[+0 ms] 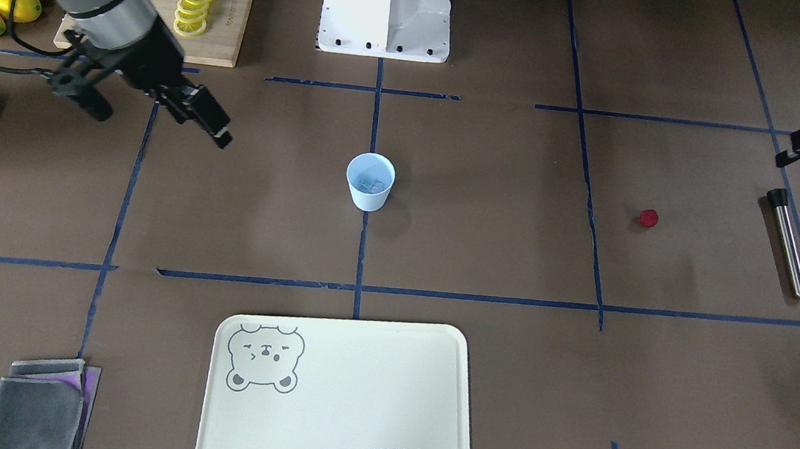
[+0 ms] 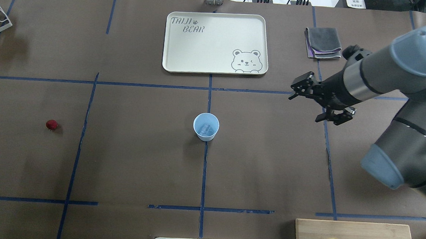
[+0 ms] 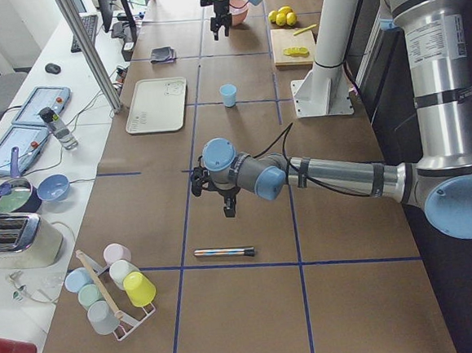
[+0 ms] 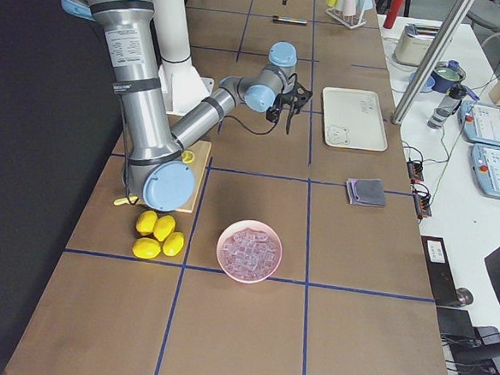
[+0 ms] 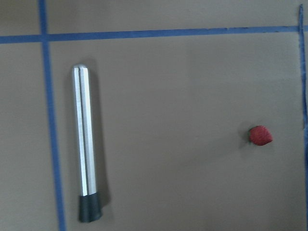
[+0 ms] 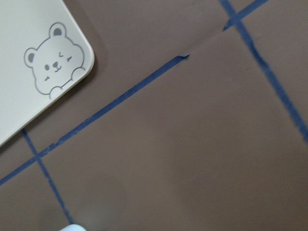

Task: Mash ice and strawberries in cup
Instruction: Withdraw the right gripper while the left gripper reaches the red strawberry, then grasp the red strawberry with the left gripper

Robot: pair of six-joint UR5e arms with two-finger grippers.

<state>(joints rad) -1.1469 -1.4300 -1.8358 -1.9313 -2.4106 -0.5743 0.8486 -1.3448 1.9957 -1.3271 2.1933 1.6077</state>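
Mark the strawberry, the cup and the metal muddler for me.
strawberry (image 1: 648, 218): front-facing view, centre of the fruit.
cup (image 1: 370, 202): front-facing view, outer wall below the rim.
metal muddler (image 5: 85, 144): left wrist view, middle of the shaft.

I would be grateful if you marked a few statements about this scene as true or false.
1. The cup has ice in it. True.
2. The strawberry is in the cup. False: it lies on the table, well apart from the cup, on the robot's left side.
3. The right gripper holds the muddler. False: that gripper is open and holds nothing, and the muddler lies flat on the table.
4. Lemon slices lie on the board. True.
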